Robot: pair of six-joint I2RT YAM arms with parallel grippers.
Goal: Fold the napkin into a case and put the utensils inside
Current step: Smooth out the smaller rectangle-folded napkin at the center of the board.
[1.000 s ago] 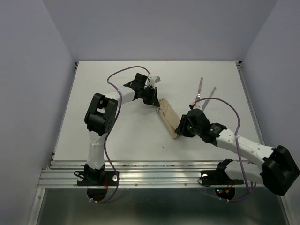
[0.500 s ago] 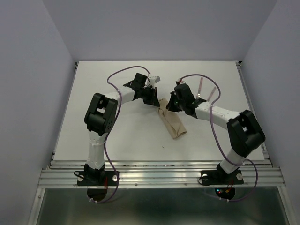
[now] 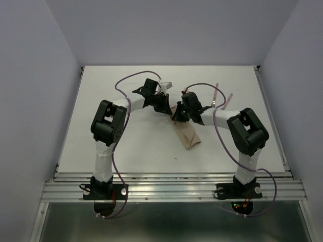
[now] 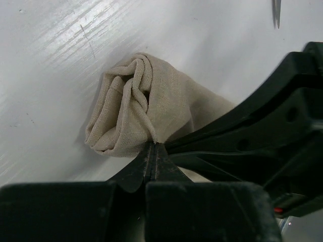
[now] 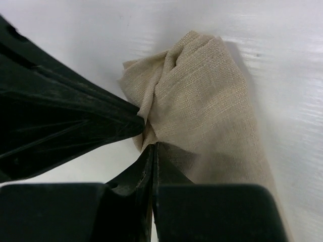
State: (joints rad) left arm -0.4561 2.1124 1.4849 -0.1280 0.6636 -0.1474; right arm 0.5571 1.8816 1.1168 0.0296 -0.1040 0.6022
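Tan napkin (image 3: 187,134) lies folded narrow on your white surface (image 3: 126,146); your left pincer (image 4: 154,145) clamps its far end, and your right pincer is shut empty against it.

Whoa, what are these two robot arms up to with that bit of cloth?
They are folding a tan napkin into a pouch for cutlery. It lies as a narrow strip on the white table. The left arm and the right arm meet at its far end, the left with its jaws pinched shut on the bunched cloth, the right with its jaws shut empty against it. The two red-handled utensils lie on the table to the right, not yet tucked in.
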